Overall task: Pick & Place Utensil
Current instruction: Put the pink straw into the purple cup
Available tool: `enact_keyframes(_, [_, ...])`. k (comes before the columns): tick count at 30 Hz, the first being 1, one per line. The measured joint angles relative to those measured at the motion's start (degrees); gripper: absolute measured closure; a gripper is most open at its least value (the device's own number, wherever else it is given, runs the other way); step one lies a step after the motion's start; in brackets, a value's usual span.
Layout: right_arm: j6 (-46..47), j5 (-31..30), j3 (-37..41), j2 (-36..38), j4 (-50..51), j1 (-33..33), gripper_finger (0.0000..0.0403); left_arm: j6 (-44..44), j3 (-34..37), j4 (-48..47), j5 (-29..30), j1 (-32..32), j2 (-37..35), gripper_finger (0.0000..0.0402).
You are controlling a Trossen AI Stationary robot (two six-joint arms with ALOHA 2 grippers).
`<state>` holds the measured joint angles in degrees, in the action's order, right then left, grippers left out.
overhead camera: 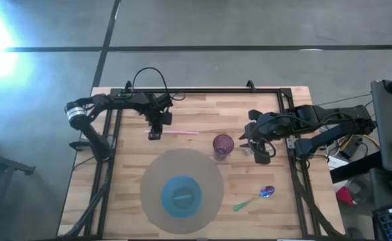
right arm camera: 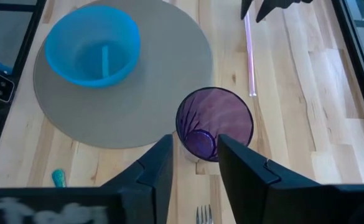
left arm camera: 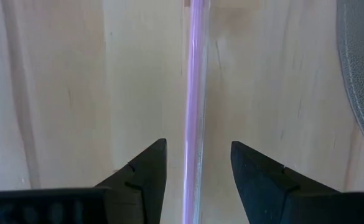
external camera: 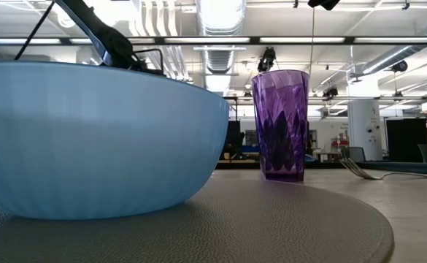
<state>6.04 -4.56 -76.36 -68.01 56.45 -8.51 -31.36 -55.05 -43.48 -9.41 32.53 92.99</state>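
A thin pink straw (overhead camera: 180, 132) lies flat on the wooden table, left of the purple cup (overhead camera: 223, 145). My left gripper (left arm camera: 197, 177) points down over the straw's left end, open, with one finger on each side of the straw (left arm camera: 194, 93) and a gap on both sides. My right gripper (right arm camera: 194, 165) hangs open above the table just right of the cup (right arm camera: 214, 124), nothing between its fingers. A fork (right arm camera: 203, 214) lies below it. A spoon (overhead camera: 257, 196) with a green handle lies near the front right.
A round grey mat (overhead camera: 155, 171) lies at the front centre with a blue bowl (overhead camera: 181, 194) on it. In the low view the bowl (external camera: 89, 139) hides the left gripper. Black frame rails run along the table's left, right and far edges.
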Motion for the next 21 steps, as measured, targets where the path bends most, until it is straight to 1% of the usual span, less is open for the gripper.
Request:
enact_keyframes(6, [0.0, 0.0, 0.0, 0.0, 0.0, 0.0, 0.0289, 1.6, 0.0, 0.5, 0.0, -0.1, 1.9, 0.0232])
enact_keyframes(13, [0.0, 0.0, 0.0, 0.0, 0.0, 0.0, 0.0281, 3.8, 0.0, 1.1, 0.3, -0.1, 3.0, 0.0232])
enact_keyframes(21, [0.3, 0.0, 0.0, 0.0, 0.0, 0.0, 0.0281, 8.6, -0.1, 1.9, 4.1, -0.3, 4.0, 0.0232])
